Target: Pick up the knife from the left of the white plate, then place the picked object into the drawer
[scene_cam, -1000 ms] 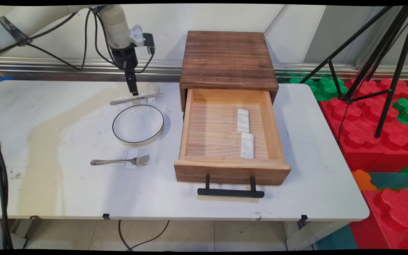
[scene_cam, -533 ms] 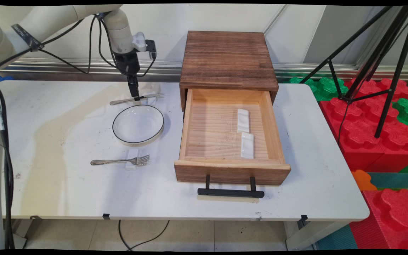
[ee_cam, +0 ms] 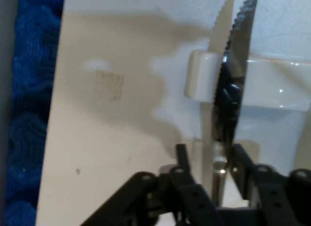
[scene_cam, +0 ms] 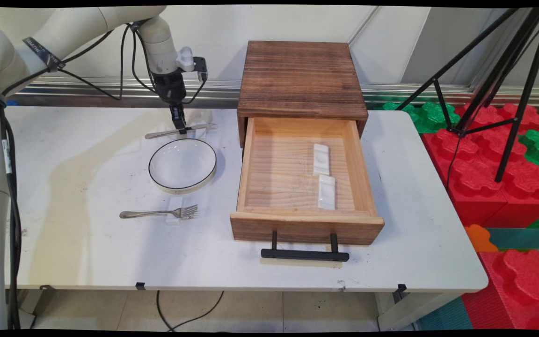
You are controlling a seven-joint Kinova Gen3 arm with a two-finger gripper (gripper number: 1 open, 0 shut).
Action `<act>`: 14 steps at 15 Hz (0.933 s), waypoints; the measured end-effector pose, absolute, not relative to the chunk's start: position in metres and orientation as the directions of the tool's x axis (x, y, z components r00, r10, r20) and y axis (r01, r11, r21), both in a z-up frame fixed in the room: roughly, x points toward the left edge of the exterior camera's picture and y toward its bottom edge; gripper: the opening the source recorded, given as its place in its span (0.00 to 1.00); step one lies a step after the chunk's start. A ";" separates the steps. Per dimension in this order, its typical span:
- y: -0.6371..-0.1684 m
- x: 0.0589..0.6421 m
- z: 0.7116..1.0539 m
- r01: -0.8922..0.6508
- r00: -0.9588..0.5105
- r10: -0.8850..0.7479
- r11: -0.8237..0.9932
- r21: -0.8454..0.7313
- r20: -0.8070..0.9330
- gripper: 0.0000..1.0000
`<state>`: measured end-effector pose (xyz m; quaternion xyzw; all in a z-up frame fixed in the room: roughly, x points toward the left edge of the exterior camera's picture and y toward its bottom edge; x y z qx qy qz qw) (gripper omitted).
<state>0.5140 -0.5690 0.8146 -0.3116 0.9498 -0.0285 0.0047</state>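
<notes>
The open wooden drawer point(scene_cam: 304, 180) holds two white rests point(scene_cam: 324, 177), and the glass bowl point(scene_cam: 182, 164) sits bare. On the worktop point(scene_cam: 87, 243) behind the bowl, the hand point(scene_cam: 179, 128) grips a knife point(scene_cam: 180, 131) across a white rest point(ee_cam: 262, 90); the blade's far end is cut off in the hand view.

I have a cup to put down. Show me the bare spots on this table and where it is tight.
Free: the table's left part beside the plate and fork; the near strip before the fork; the strip right of the drawer. Crowded: the back, where the gripper is at the knife.
</notes>
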 end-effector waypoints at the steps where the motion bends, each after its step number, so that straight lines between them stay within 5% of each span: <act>1: -0.569 0.514 0.814 -0.590 -0.807 -0.591 0.806 -0.051 0.011 0.00; 14: -0.555 0.508 0.846 -0.694 -0.720 -0.685 0.706 -0.143 0.113 0.00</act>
